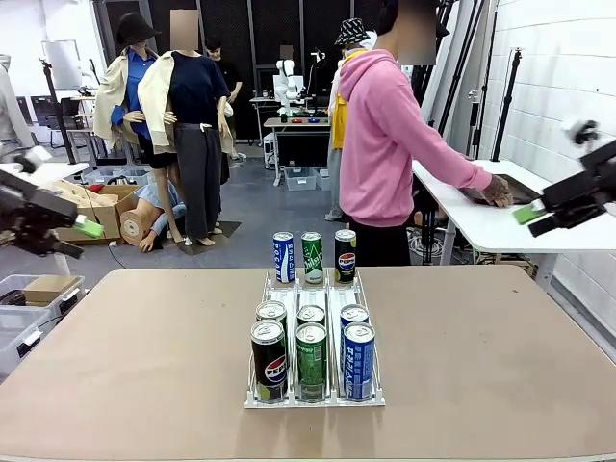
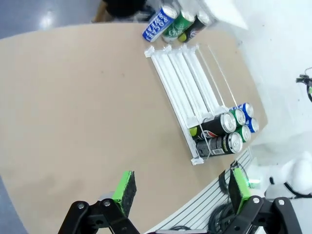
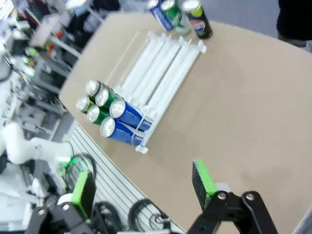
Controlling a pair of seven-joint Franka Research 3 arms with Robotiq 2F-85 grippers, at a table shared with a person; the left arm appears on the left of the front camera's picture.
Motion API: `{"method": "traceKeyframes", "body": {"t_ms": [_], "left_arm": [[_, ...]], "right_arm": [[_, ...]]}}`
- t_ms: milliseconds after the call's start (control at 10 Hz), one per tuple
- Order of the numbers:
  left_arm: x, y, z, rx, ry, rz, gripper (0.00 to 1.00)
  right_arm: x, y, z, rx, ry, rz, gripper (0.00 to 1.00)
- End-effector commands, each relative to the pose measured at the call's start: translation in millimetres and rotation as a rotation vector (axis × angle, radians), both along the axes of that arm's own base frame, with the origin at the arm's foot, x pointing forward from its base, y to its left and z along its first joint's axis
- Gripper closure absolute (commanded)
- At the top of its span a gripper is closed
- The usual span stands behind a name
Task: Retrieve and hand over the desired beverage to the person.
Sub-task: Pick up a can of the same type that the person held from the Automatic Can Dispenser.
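A white rack lies mid-table. Six cans crowd its near end: a black Pepsi can, a green can and a blue can in front, three more behind them. Upright at the far end are a blue can, a green can and a black Pepsi can. The person in pink faces right, one hand on a side table. My left gripper hangs open off the table's left edge; my right gripper is open, high at the right. The wrist views look down past open fingers, left gripper and right gripper, at the rack.
The brown table has bare room on both sides of the rack. A white side table stands at the far right behind it. Cardboard boxes and a plastic bin sit on the floor at the left.
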State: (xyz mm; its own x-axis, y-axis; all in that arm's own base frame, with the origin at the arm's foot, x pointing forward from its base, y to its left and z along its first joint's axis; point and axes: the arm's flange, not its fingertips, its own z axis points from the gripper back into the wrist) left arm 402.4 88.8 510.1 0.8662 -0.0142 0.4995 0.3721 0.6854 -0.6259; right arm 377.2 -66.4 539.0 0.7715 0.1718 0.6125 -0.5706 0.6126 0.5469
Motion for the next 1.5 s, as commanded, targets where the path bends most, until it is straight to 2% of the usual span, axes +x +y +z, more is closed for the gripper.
{"method": "traceKeyframes", "body": {"t_ms": [0, 300, 500, 700, 800, 900, 1400], "left_arm": [[-5.5, 36.5, -10.8, -0.079, -0.033, 0.040, 0.00], [-10.9, 89.8, -24.4, -0.165, -0.039, 0.108, 0.00], [-14.5, 109.3, -31.5, -0.203, -0.052, 0.135, 0.00], [-12.9, 113.7, -34.4, -0.216, -0.060, 0.130, 0.00], [-11.7, 112.8, -34.0, -0.230, -0.064, 0.121, 0.00], [-18.4, 111.9, -35.6, -0.199, -0.031, 0.153, 0.00], [-18.4, 111.9, -35.6, -0.199, -0.031, 0.153, 0.00]], "right_arm": [[-10.9, -33.0, -19.4, 0.132, -0.031, -0.022, 0.00], [-26.9, -87.0, -38.8, 0.244, -0.033, -0.092, 0.00], [-36.5, -105.2, -45.1, 0.285, -0.052, -0.124, 0.00], [-36.2, -108.2, -48.3, 0.299, -0.047, -0.117, 0.00], [-36.2, -106.3, -46.6, 0.318, -0.077, -0.105, 0.00], [-42.1, -112.5, -48.4, 0.285, -0.027, -0.143, 0.00], [-42.1, -112.5, -48.4, 0.285, -0.027, -0.143, 0.00]]}}
